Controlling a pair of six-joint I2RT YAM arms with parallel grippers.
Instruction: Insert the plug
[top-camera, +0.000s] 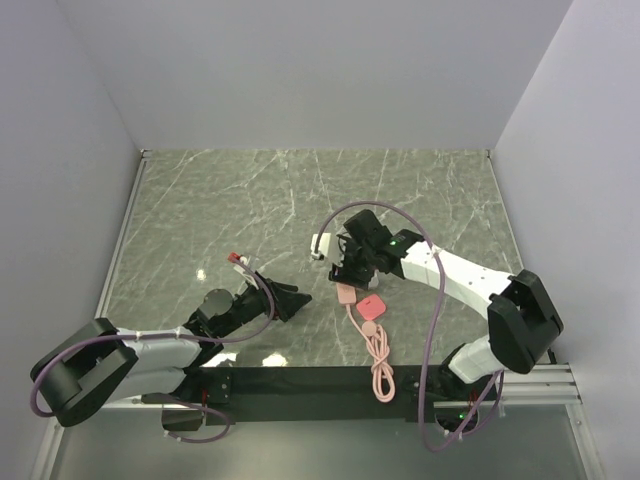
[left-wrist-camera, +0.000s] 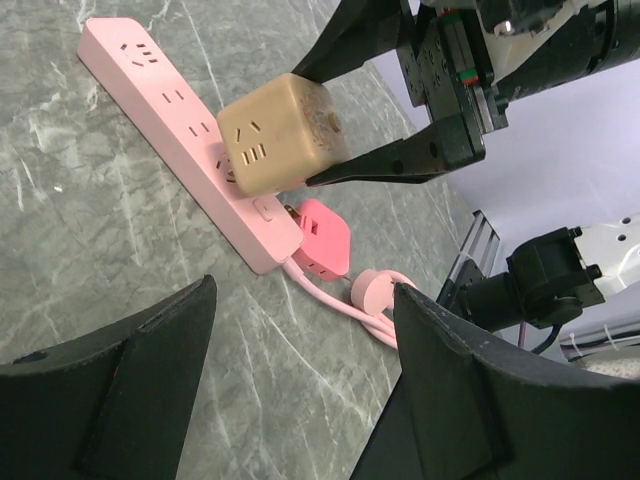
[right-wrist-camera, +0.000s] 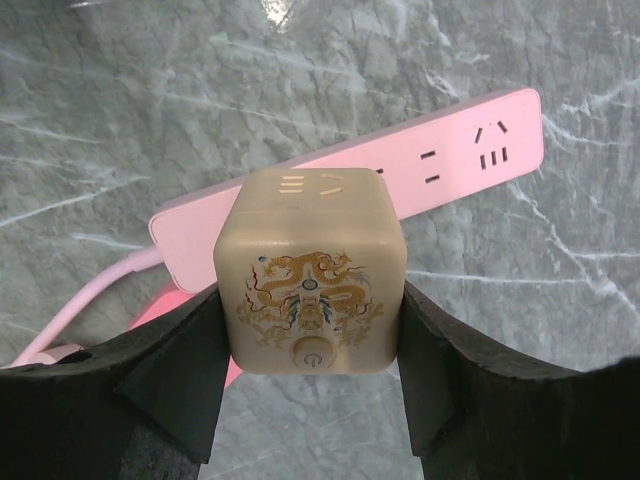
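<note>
A red-pink thing lies flat on the table (left-wrist-camera: 80, 250), broad face up, one corner toward the cord end of the pink power strip (left-wrist-camera: 160, 100) just beside it. Being square, it shows no long axis. The right pincer (right-wrist-camera: 312, 330) grasps the plug, a tan cube (right-wrist-camera: 315, 250), over the strip. The left pincer (left-wrist-camera: 300, 320) gapes empty.

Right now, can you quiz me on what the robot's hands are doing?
1. True or false: the right hand grips the tan cube.
2. Where is the plug? A: in the right hand. B: on the table, by the cord end of the power strip. C: inside the tan cube.
3. Fill in: the left hand is ___ and holds nothing.
Key: 1 true; 2 A; 3 open.
</note>
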